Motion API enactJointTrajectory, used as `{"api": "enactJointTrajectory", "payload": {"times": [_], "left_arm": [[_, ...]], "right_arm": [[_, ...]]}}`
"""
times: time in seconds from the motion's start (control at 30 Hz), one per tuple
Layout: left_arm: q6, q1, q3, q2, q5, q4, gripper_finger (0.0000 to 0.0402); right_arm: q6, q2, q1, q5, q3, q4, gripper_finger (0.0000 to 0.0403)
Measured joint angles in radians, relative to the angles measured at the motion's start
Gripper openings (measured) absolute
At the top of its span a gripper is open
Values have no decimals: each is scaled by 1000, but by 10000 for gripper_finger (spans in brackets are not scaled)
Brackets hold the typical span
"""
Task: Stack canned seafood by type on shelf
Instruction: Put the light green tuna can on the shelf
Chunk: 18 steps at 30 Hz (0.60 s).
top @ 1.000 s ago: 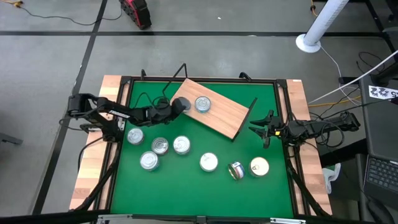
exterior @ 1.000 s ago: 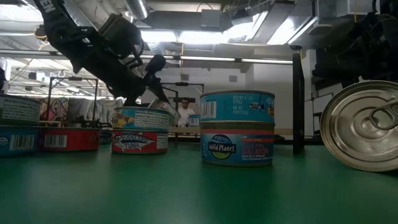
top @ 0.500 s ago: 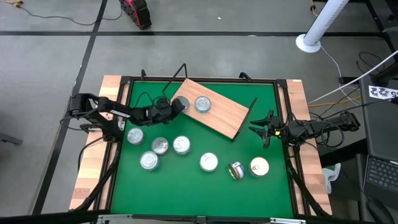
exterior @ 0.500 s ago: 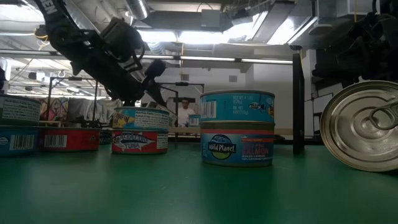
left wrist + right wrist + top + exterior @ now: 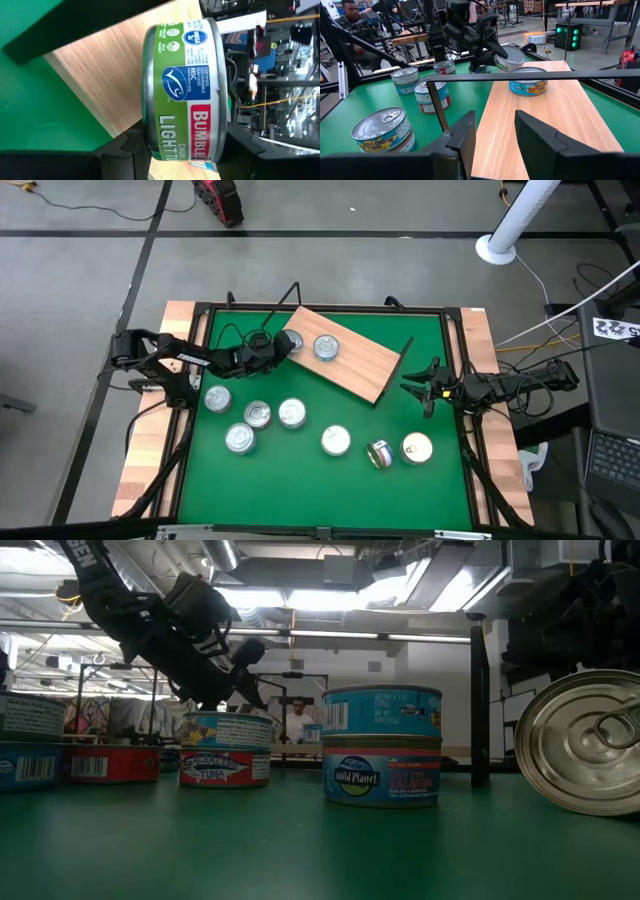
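green-labelled tin (image 5: 185,95) between left end effector (image 5: 282,343) fingers, over shelf (image 5: 360,365)

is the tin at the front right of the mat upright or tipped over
Tipped. The tin lies on its side beside an upright tin; the low view shows its lid facing sideways.

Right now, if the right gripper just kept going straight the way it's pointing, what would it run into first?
Probably the shelf: the right gripper, open and empty, points at its near end, with a black wire support crossing its path first. Beyond lies a tin. Depth is uncertain.
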State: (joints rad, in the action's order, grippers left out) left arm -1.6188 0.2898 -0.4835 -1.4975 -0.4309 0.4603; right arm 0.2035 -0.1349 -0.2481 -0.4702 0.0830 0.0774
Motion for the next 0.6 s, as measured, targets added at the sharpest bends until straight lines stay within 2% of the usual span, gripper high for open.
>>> {"api": "enactJointTrajectory", "payload": {"times": [0.27,0.6], "left_arm": [[36,0,0,0,102,-6,169],[32,5,-1,1,104,-7,169]], "right_arm": [[0,0,0,0,0,0,136],[0,0,0,0,0,1,136]]}}
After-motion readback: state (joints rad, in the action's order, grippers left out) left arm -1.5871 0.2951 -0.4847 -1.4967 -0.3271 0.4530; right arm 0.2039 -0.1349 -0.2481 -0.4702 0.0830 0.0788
